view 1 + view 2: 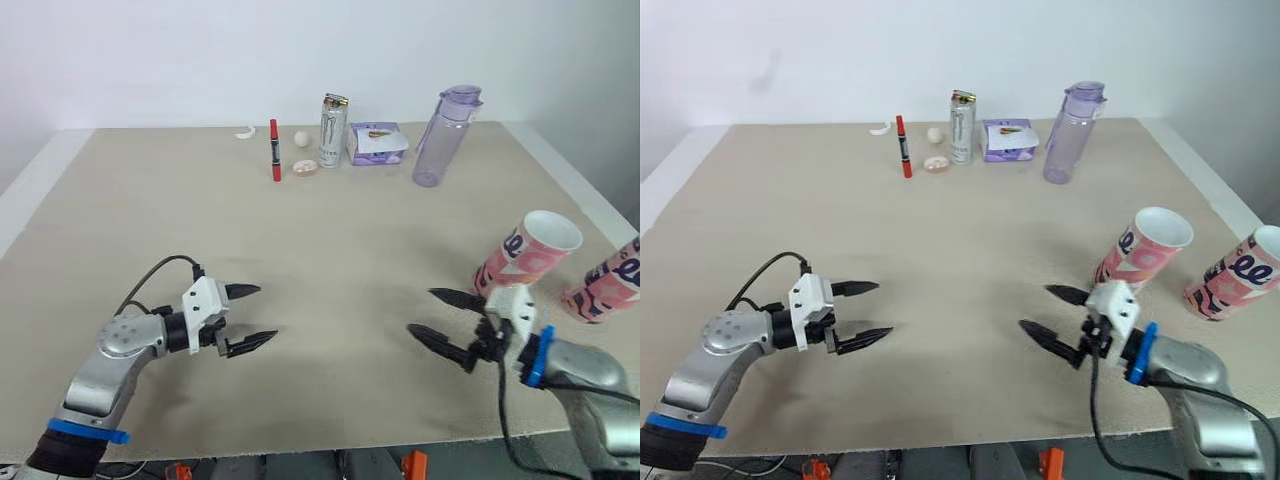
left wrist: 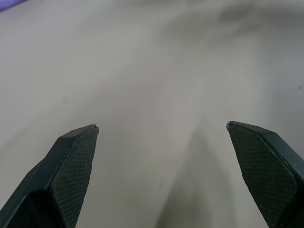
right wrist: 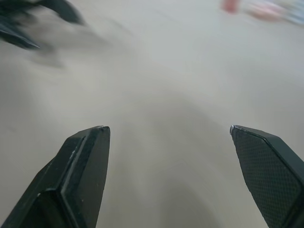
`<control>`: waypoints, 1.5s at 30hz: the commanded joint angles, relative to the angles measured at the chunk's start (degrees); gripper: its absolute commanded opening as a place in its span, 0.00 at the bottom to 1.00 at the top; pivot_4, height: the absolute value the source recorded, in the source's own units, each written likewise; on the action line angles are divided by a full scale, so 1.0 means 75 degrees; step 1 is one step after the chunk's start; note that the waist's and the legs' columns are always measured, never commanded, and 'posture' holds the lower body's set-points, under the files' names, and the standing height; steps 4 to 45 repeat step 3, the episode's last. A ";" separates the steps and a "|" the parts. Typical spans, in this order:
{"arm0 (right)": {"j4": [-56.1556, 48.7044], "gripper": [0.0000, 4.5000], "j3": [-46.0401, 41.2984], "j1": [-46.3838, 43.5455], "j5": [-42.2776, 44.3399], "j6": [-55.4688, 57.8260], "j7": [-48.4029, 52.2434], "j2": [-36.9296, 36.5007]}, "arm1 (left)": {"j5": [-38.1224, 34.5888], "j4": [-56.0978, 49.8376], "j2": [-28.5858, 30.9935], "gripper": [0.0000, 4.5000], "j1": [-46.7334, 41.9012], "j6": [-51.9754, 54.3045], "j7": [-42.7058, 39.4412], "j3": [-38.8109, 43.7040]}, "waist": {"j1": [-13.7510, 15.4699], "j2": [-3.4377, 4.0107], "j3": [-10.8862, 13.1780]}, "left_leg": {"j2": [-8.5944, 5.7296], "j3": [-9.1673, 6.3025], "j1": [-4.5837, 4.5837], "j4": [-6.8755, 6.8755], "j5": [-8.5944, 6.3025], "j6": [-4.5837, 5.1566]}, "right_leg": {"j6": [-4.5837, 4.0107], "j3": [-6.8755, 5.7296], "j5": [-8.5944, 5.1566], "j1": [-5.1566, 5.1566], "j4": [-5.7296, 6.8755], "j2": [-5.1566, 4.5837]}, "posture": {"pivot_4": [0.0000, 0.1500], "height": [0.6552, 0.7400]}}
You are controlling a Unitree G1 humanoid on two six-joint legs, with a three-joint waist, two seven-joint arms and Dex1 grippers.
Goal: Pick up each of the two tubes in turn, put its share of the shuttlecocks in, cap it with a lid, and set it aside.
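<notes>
A: Left end effector [image 1: 266, 313]?

B: Fingers spread wide, nothing between them. It points toward the middle of the worktop [image 1: 330, 250]. The left wrist view has bare beige surface between the two tips.

A: Right end effector [image 1: 421, 310]?

B: Same: wide open and holding nothing, pointing inward toward the left one. The two are well apart, with bare worktop between them.

A: Touching the surface?

B: Cannot tell. Both sit low over it.

A: Tubes?

B: Two pink patterned tubes are on the right side of the worktop, both tilted over. The nearer tube [image 1: 525, 252] is just behind the right wrist, white round end up and away from the robot. The fingers point away from it and do not touch it. The second tube [image 1: 610, 275] is further right, by the edge, near the first.

A: Anything else?

B: There is a row at the far edge: a red marker [image 1: 274, 150], a can [image 1: 333, 131], a purple box [image 1: 377, 143] and a clear purple bottle [image 1: 445, 135]. A few small pale bits lie by the marker, too small to tell what they are.
</notes>
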 commanded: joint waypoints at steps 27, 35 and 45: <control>0.0942 0.97 0.0254 -0.0593 -0.0108 -0.0508 0.0835 -0.0201 | 0.0112 -0.0403 0.0194 1.00 0.0239 -0.0181 0.0195 0.0424 | 0.0077 -0.0001 0.0001 | -0.0005 -0.0002 -0.0018 0.0000 -0.0004 -0.0007 | 0.0012 -0.0001 -0.0023 -0.0003 0.0000 -0.0005 | 1.00 1.00; 0.0942 0.97 0.0254 -0.0593 -0.0108 -0.0508 0.0835 -0.0201 | 0.0112 -0.0403 0.0194 1.00 0.0239 -0.0181 0.0195 0.0424 | 0.0077 -0.0001 0.0001 | -0.0005 -0.0002 -0.0018 0.0000 -0.0004 -0.0007 | 0.0012 -0.0001 -0.0023 -0.0003 0.0000 -0.0005 | 1.00 1.00; 0.0942 0.97 0.0254 -0.0593 -0.0108 -0.0508 0.0835 -0.0201 | 0.0112 -0.0403 0.0194 1.00 0.0239 -0.0181 0.0195 0.0424 | 0.0077 -0.0001 0.0001 | -0.0005 -0.0002 -0.0018 0.0000 -0.0004 -0.0007 | 0.0012 -0.0001 -0.0023 -0.0003 0.0000 -0.0005 | 1.00 1.00</control>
